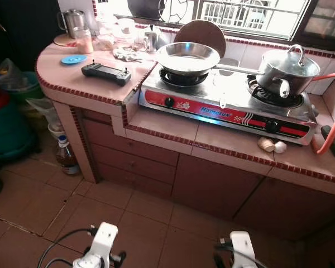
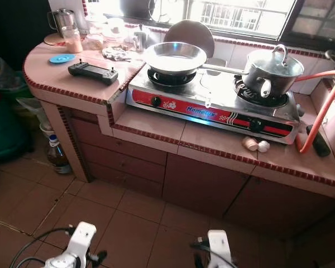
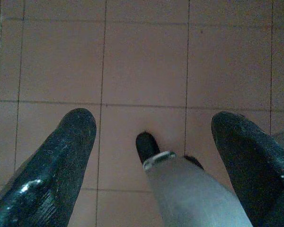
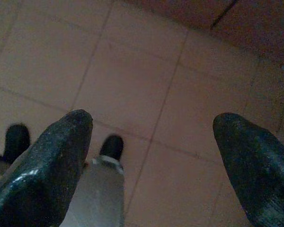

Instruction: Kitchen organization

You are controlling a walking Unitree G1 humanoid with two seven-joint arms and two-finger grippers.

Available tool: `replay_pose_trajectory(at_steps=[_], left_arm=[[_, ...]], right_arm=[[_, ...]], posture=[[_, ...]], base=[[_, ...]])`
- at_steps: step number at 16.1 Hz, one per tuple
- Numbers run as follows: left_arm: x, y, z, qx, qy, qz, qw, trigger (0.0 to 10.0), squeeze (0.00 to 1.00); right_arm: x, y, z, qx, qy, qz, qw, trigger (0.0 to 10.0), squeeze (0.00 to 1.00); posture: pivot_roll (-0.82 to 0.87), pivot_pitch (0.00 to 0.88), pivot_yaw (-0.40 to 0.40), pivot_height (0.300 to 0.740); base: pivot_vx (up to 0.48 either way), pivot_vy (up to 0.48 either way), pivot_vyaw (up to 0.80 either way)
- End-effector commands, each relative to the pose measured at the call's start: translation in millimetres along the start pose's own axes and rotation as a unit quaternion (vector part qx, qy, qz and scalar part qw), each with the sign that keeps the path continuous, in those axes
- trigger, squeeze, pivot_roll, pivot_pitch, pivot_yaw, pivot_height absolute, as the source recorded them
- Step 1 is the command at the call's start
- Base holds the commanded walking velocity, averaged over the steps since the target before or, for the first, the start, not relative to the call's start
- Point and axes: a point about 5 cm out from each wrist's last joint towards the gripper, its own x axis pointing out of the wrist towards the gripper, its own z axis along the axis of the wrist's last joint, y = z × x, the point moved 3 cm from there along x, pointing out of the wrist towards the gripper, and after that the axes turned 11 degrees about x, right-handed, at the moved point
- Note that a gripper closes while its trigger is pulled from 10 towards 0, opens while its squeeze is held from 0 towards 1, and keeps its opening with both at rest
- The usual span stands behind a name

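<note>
Both arms hang low over the tiled floor (image 1: 39, 206), moving. Your left gripper (image 3: 149, 142) has its fingers spread wide with nothing between them; right gripper (image 4: 151, 142) is the same, parted and empty.

Ahead you've got the tiled counter (image 1: 173, 134) with a two-burner stove (image 1: 226, 103) on it. Frying pan (image 1: 187, 57) sits on the stove's left burner, lidded pot (image 1: 287, 70) on the right one. Garlic bulbs (image 1: 272, 145) lie on the counter just in front of the stove. Black controller (image 1: 106, 72) and blue lid (image 1: 73, 58) rest on the raised counter section to your left. Bottle (image 1: 66, 156) stands on the floor beside the counter's left end.
</note>
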Motion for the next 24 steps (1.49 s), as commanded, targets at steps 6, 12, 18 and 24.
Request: replay_pose_trajectory(at_steps=[6, 12, 18, 24], left_arm=[[0.2, -8.5, -9, 0.019, 0.026, -0.011, 0.999, 10.0, 0.00], [-2.3, -12.9, -25, 0.027, 0.047, -0.017, 0.998, 10.0, 0.00], [-0.7, -22.5, -23, 0.035, 0.050, -0.021, 0.998, 10.0, 0.00], [-0.2, -24.0, -20, 0.045, 0.042, -0.026, 0.998, 10.0, 0.00]], right_arm=[[-0.7, -2.9, -8, 0.004, 0.018, 0.000, 1.000, 10.0, 0.00], [-0.8, 2.9, -12, -0.003, 0.019, 0.007, 1.000, 10.0, 0.00], [-1.0, 4.7, -13, 0.000, 0.019, 0.010, 1.000, 10.0, 0.00], [-1.3, 6.2, -16, 0.000, 0.022, 0.009, 1.000, 10.0, 0.00]], posture=[[0.16, 0.000, -0.076, 0.740], [0.16, 0.000, -0.066, 0.740], [0.16, 0.000, -0.059, 0.740], [0.15, 0.000, -0.046, 0.740]], base=[[0.000, 0.000, -0.62], [0.000, 0.145, -0.77], [0.000, 0.392, -0.21], [0.000, 0.400, 0.00]])
